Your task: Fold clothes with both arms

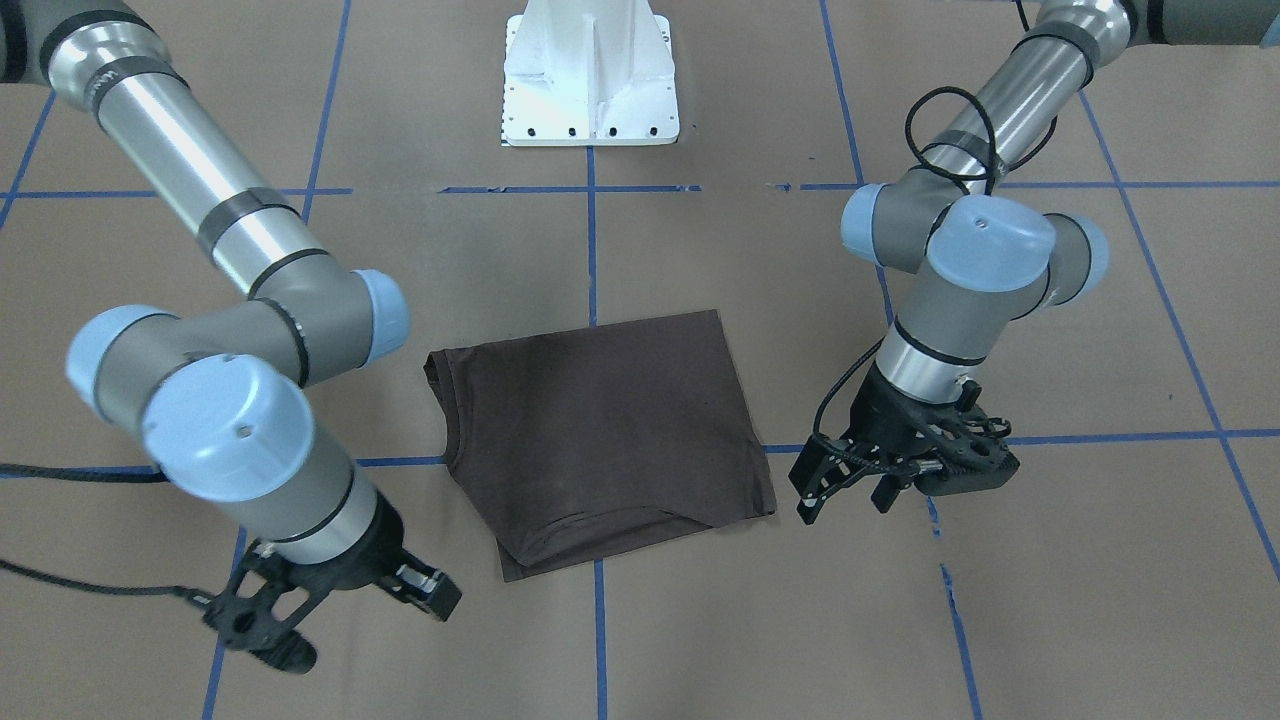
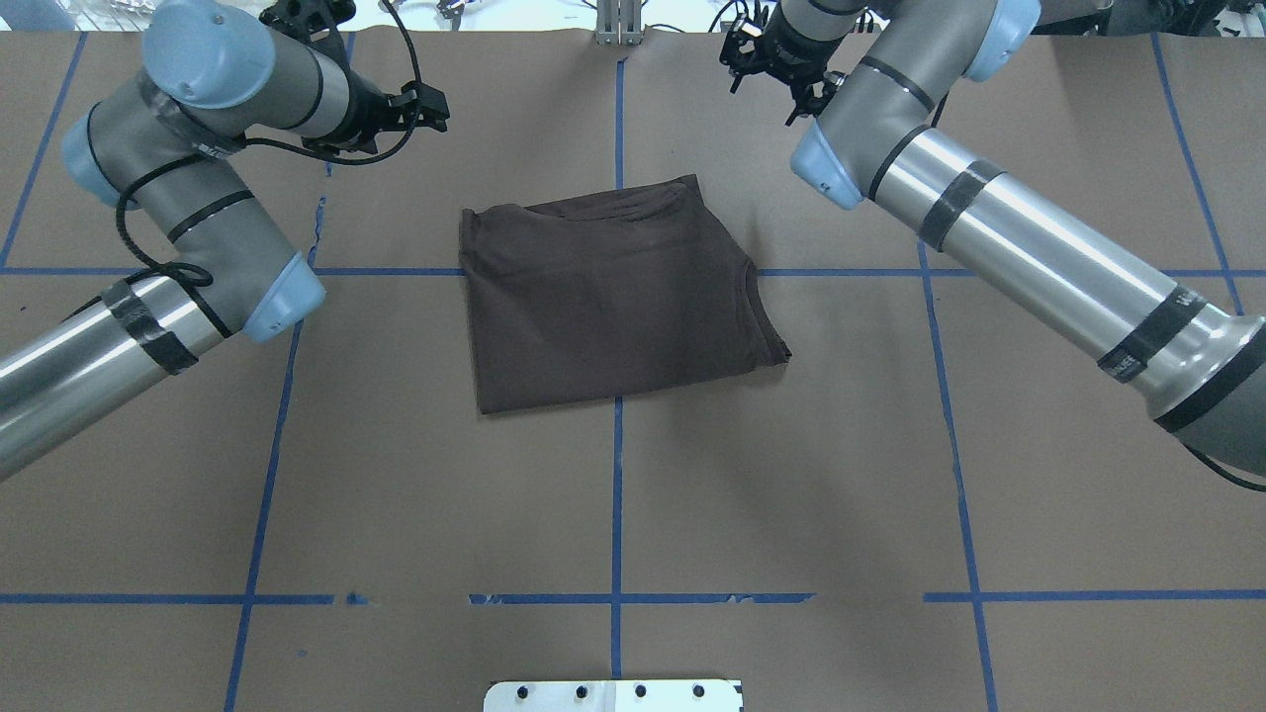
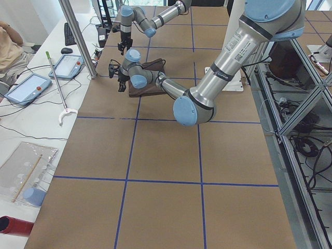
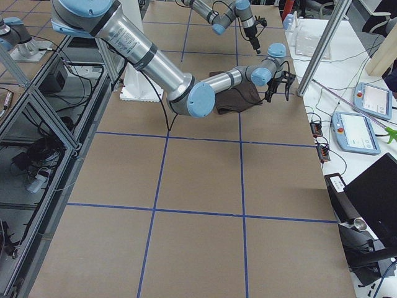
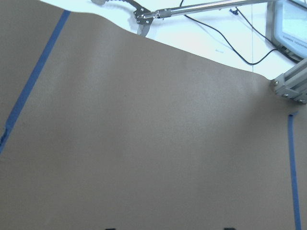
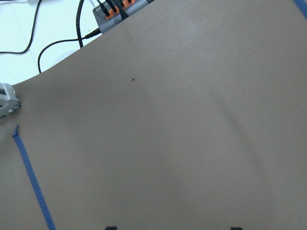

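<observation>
Table (image 1: 1050,600), brown-covered, marked with blue tape lines (image 1: 592,250). Right arm (image 1: 200,200) and left arm (image 1: 1000,250), silver-grey, one at each side of the cloth. Dark brown T-shirt (image 1: 600,430), folded to a rough rectangle, flat at table centre, touching neither gripper. Left gripper (image 1: 848,495): jaws spread, empty. Right gripper (image 1: 350,615): jaws spread, empty.

A wide table (image 2: 613,494) covered in brown paper and marked into squares by blue tape lines (image 2: 148,598) stands between a white bench (image 3: 31,122) carrying touch-screen tablets (image 3: 25,88), cables and a slanting metal post (image 3: 78,36), and open metal framing (image 4: 43,102).
</observation>
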